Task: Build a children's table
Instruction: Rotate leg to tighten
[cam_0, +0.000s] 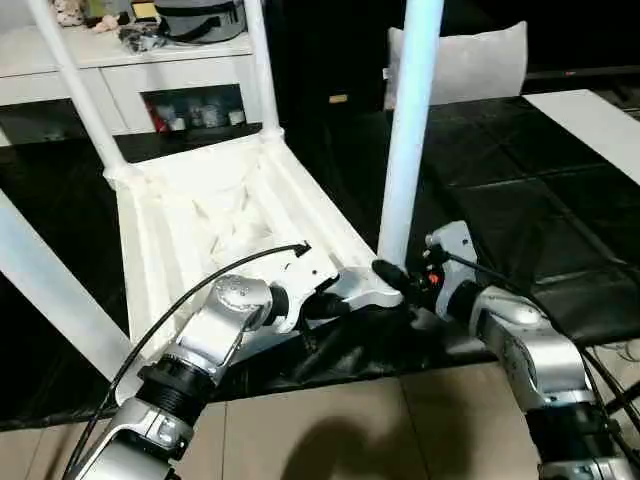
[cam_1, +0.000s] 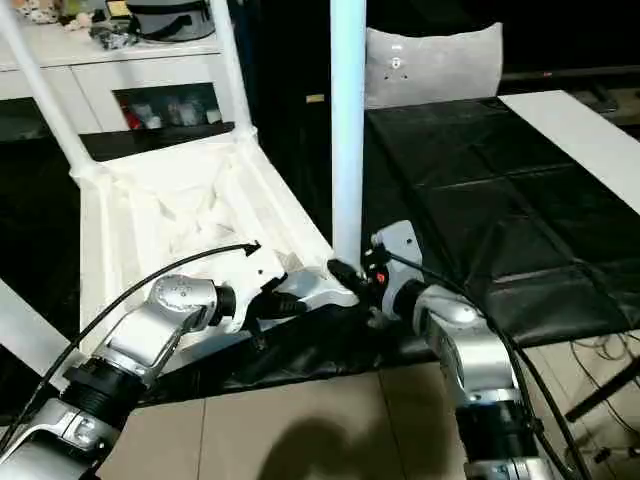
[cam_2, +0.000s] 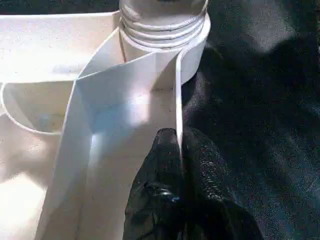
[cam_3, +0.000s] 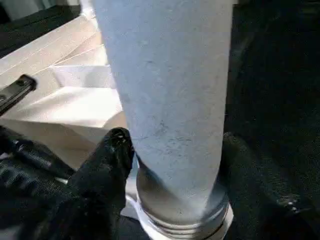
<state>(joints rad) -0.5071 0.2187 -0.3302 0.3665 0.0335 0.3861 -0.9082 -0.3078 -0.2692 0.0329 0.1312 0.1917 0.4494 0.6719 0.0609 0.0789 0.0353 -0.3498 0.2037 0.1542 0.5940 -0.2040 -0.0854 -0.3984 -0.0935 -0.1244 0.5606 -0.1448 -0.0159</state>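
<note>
Fingers (cam_3: 107, 165) straddle leg (cam_3: 170, 100), apparently touching; left fingers (cam_2: 172, 165) pinch rim (cam_2: 177, 100).

From my head cameras the room looks dim, the black mat (cam_0: 520, 210) swallowing detail. The upright white leg (cam_0: 408, 140) glares bluish, nearly blown out. A soft shadow falls on the tiled floor (cam_0: 330, 430). My wrist views are blurred up close.

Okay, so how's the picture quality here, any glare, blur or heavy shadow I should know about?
Left eye view: the near leg is washed bluish-white, and a soft shadow falls on the floor tiles. Left wrist view: the table's rim wall is overexposed and the black fingers are soft. Right wrist view: the leg is close and slightly blurred.
</note>
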